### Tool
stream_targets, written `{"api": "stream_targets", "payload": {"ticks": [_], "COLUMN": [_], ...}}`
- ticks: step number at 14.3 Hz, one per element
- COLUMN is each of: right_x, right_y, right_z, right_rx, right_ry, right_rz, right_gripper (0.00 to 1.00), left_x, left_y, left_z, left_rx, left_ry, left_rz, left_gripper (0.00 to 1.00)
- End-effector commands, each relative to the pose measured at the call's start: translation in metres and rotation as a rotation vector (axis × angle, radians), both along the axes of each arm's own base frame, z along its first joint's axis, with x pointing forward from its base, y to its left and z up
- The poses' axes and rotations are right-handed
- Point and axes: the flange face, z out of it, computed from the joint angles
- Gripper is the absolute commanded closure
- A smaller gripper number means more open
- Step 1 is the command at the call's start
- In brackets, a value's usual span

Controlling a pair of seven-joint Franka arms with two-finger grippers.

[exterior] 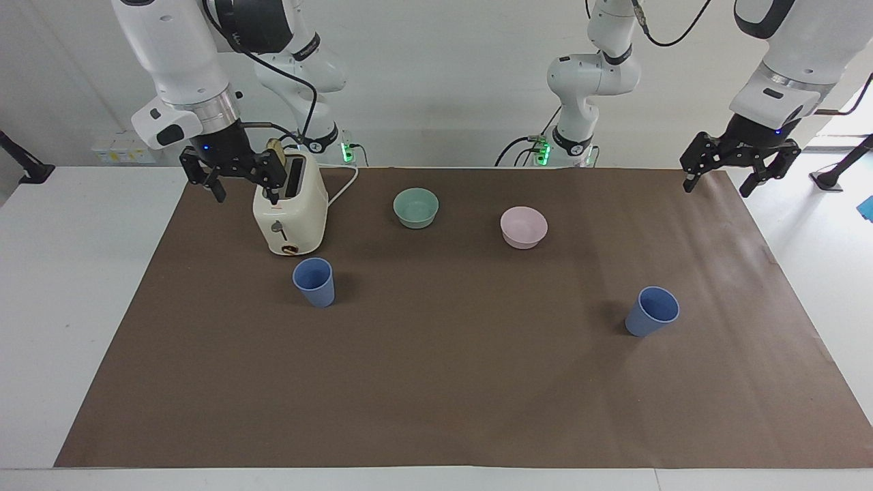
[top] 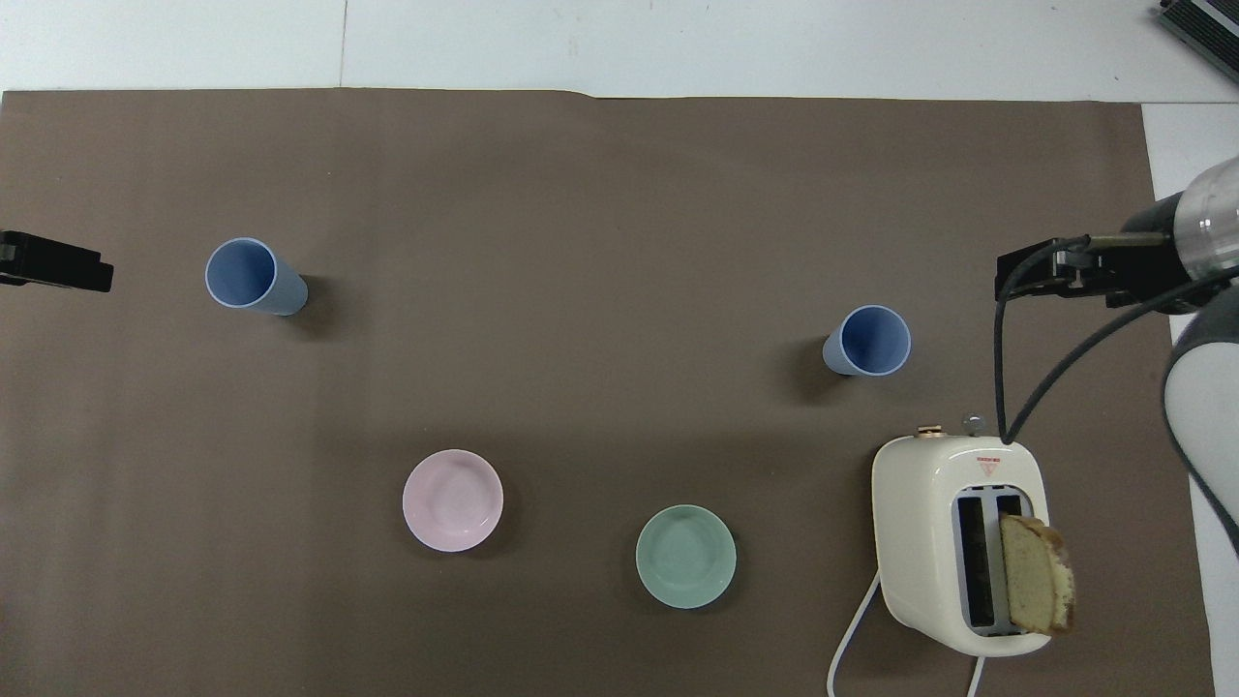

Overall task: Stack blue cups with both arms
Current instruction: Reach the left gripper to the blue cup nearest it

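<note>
Cups (exterior: pixel 314 281) (exterior: pixel 652 311) stand upright, mouths up; well apart.

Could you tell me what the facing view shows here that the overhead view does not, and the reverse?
Only the facing view shows much of both arms, with the open left tool and open right tool raised.

Only the overhead view looks straight into the toaster's slots and shows the whole bread slice.

Both show the two blue cups standing apart, the mint-green bowl, the pink bowl and the toaster.
</note>
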Motion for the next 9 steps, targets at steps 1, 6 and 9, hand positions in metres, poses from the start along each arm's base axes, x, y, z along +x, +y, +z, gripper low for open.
{"api": "stream_targets", "payload": {"ticks": [1,6,9], "right_x": [-0.007,-0.007,-0.007], "right_y": [-0.005,-0.004,-0.004], "right_z": [0.001,0.001,0.001], "right_rx": [0.001,0.001,0.001], "right_ry": [-0.007,-0.007,-0.007], "right_rz": [0.014,0.016,0.016], "right_gripper": [0.0,0.0,0.0], "left_x": [0.003,0.014,0.016], "left_y": [0.001,0.002,0.004], "left_z": [-0.015,-0.061,-0.091], "left_rx": [-0.01,-0.01,-0.01], "left_ry": [-0.017,-0.017,-0.011], "left_rz": [-0.008,-0.003,0.004], "left_gripper": [0.0,0.0,0.0]}}
